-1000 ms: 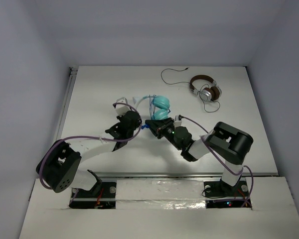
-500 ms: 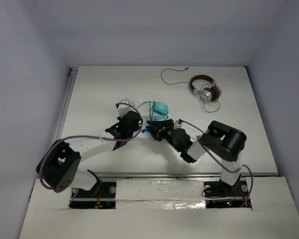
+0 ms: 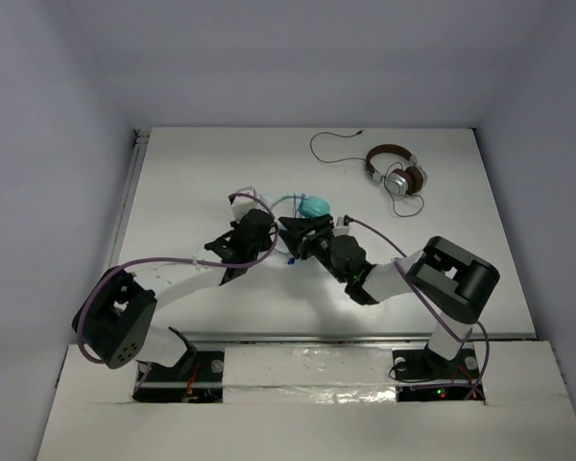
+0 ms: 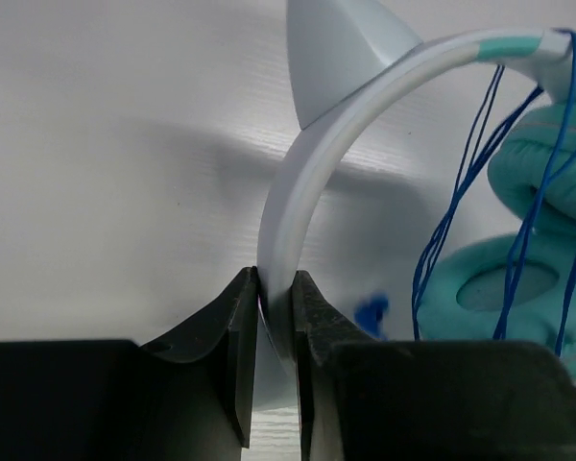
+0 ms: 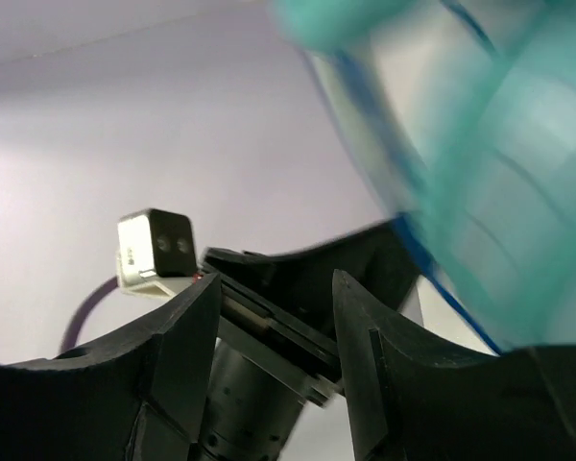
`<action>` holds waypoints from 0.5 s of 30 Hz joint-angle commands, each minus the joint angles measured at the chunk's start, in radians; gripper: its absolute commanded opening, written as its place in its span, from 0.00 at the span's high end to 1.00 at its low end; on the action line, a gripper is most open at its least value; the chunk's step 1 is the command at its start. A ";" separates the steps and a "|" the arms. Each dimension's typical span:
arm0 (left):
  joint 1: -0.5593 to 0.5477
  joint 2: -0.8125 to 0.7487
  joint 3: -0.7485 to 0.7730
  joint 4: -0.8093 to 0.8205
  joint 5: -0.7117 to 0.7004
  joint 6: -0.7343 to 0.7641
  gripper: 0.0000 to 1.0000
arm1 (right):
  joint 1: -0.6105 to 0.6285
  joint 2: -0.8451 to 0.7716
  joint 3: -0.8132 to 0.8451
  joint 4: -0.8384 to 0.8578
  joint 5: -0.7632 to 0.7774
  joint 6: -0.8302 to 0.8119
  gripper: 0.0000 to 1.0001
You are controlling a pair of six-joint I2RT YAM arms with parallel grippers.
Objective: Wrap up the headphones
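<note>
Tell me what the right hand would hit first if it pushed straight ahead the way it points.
Probably the left hand, framed between the open fingers of the right hand in its wrist view. The blurred teal headphones sit close to one side and might brush first; depth is unclear.

The top camera looks down on the whole desk (image 3: 192, 173) from above its near edge. Both wrist cameras sit very close to the headphones (image 3: 314, 206), which all three views share.
</note>
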 commanded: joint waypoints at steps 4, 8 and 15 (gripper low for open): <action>-0.025 -0.033 0.028 -0.001 0.129 0.033 1.00 | -0.017 -0.101 0.091 -0.176 0.069 -0.100 0.45; -0.025 -0.053 0.035 -0.007 0.134 0.042 1.00 | -0.017 -0.171 0.050 -0.183 0.109 -0.143 0.46; -0.025 -0.094 0.078 -0.024 0.152 0.053 1.00 | -0.017 -0.446 0.039 -0.337 0.163 -0.398 0.85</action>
